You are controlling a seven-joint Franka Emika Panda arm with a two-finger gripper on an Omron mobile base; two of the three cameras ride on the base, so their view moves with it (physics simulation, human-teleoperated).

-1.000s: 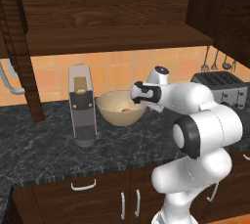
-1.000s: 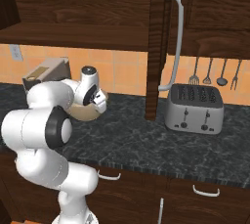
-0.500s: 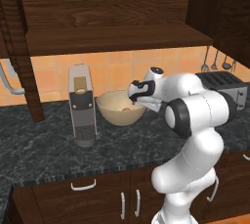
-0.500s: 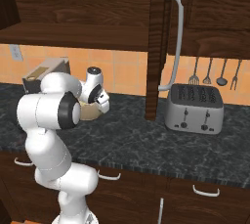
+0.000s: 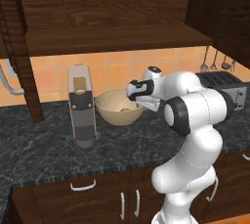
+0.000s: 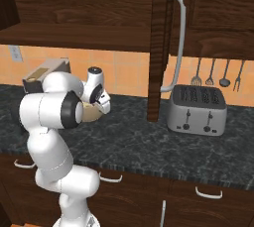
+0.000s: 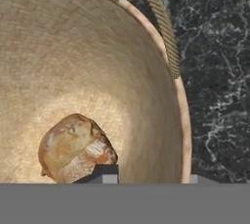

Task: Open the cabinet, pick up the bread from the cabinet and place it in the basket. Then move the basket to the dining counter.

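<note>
A white robot arm reaches its jaws to the rim of the basket on the dark speckled desk of a simulated kitchen. In the hand view, the bread lies on the basket's floor at about 7 o'clock, with the basket's wall curving up around it and a rope handle arching off the rim at 1 o'clock. Two dark fingertips show at the bottom edge, one inside the wall by the bread and one outside it, so the jaws straddle the rim; whether they pinch it cannot be told. A grey-and-black coffee machine stands just beside the basket at its 9 o'clock. A toaster sits well apart at 3 o'clock, below an open cabinet door with a long silver handle.
</note>
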